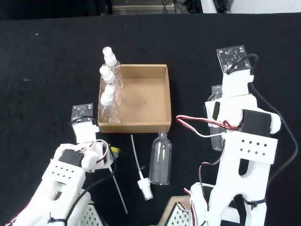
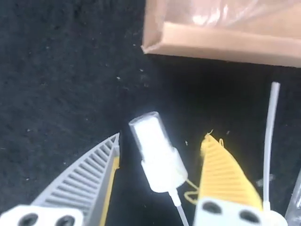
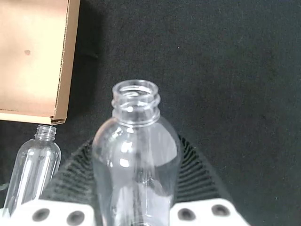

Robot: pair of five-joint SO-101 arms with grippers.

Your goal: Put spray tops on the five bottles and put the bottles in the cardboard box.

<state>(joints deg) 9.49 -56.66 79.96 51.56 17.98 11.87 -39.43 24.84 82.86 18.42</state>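
On the black worktop (image 1: 47, 56) a shallow cardboard box (image 1: 134, 126) holds three clear capped bottles (image 1: 109, 107) along one wall, spray heads pointing away from the arms. The right gripper (image 3: 138, 141) clenches ribbed jaws on an open-necked bottle (image 3: 136, 117). An uncapped bottle (image 1: 160, 157) lies beside the box, neck toward it. The left gripper (image 2: 162, 137) has its jaws released either side of a white spray top (image 2: 157, 157); a loose spray top (image 1: 146, 187) lies with its tube toward the box.

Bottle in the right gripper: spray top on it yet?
No, the bottle shows a bare threaded neck with an open mouth and nothing fitted on it.
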